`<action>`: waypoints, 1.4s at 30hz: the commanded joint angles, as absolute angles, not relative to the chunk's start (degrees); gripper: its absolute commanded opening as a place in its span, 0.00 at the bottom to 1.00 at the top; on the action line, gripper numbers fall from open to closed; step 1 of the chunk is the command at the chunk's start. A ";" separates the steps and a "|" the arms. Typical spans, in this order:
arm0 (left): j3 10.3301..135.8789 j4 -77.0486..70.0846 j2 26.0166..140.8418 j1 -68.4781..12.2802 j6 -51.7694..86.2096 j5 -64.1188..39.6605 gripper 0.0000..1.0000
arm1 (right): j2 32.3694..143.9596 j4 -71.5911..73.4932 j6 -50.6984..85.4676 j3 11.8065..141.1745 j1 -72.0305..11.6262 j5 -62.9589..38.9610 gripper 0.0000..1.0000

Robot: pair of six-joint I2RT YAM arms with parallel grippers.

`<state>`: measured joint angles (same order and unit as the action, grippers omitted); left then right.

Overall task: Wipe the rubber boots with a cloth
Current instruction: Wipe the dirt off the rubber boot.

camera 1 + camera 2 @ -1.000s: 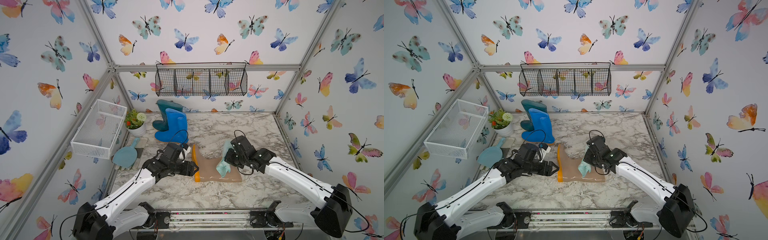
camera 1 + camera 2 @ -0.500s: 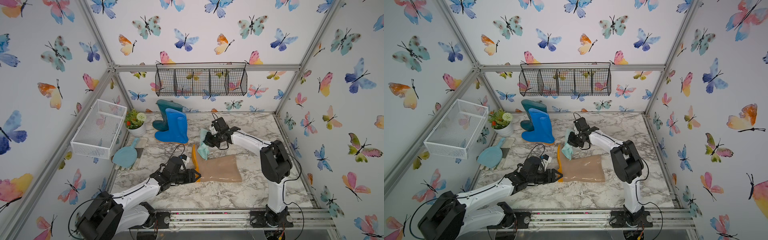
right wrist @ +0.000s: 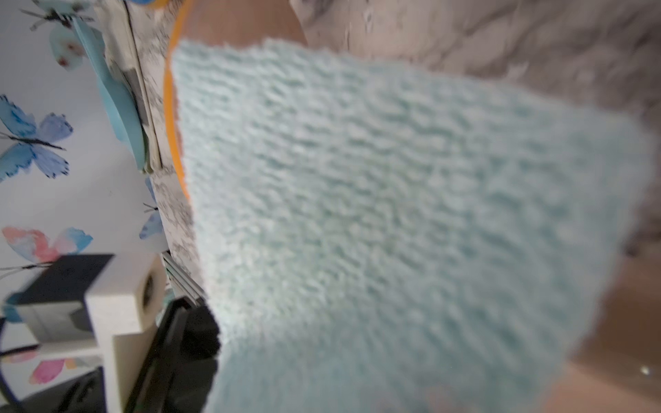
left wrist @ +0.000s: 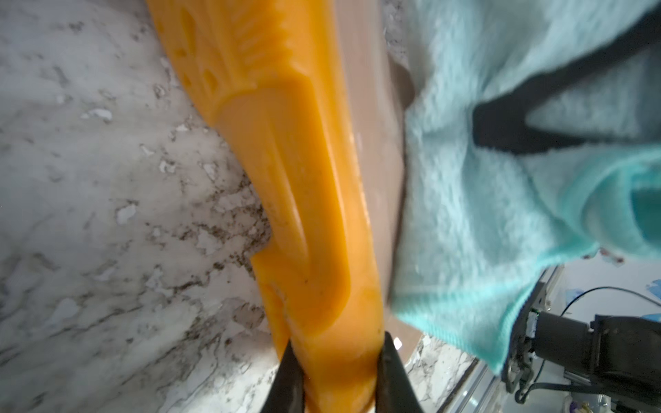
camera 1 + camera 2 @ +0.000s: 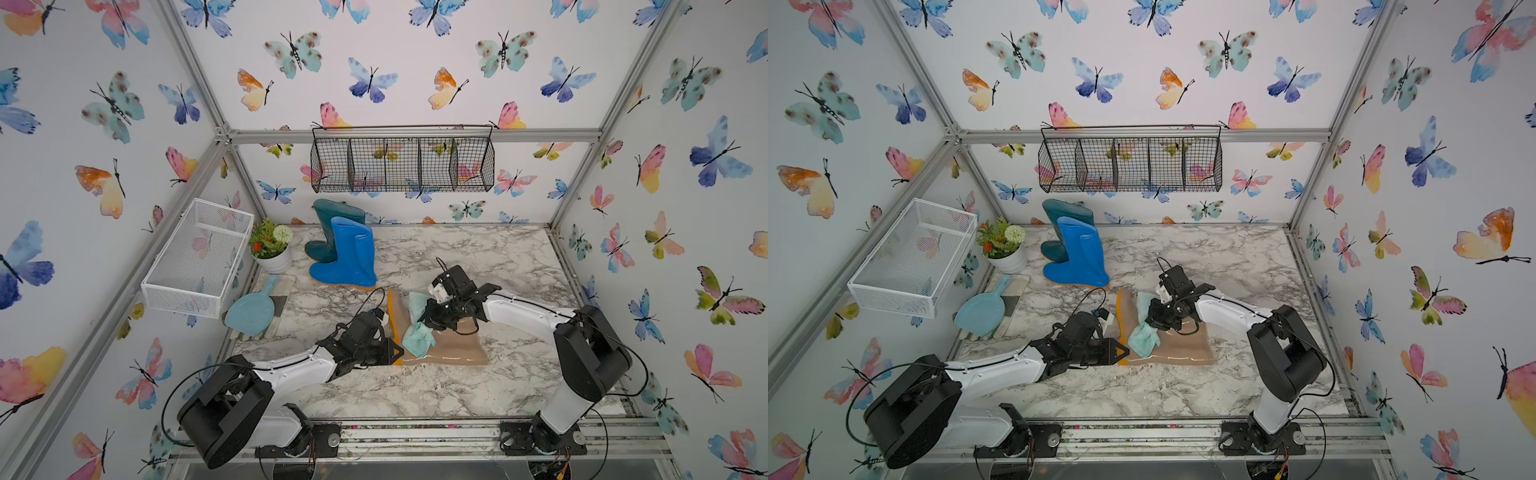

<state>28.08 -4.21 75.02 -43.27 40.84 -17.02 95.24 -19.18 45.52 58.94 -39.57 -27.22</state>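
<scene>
Both top views look down from high above the front edge, facing the back wall [image 5: 536,208], and share nearly the whole worktop [image 5: 415,390]. The left wrist view sits close on the sole [image 4: 304,178] of the beige boot [image 4: 375,161]; the right wrist view nearly touches the cloth [image 3: 357,214].

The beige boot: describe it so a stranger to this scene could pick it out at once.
Look at the middle of the marble tabletop. The beige boot lies there on its side, with the aqua cloth draped over it. The blue boot and teal boot stand upright at the back; this one alone lies flat.
</scene>
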 commanded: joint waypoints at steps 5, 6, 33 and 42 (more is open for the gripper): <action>32.70 3.07 76.62 -43.53 27.44 -16.98 0.01 | 91.21 -13.90 44.39 55.93 -41.41 -24.51 0.01; 33.85 3.93 77.85 -43.60 25.94 -16.90 0.00 | 92.64 -14.99 43.10 58.01 -40.95 -24.10 0.01; 37.11 2.31 85.56 -45.29 22.93 -19.07 0.00 | 94.76 -14.35 39.99 59.55 -36.67 -31.16 0.01; 37.71 3.62 83.24 -45.46 24.11 -17.49 0.00 | 110.53 -15.74 42.13 78.48 -31.07 -35.94 0.01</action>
<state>38.02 3.95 82.63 -44.58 25.08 -16.78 108.55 -14.15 40.62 78.37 -32.84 -33.76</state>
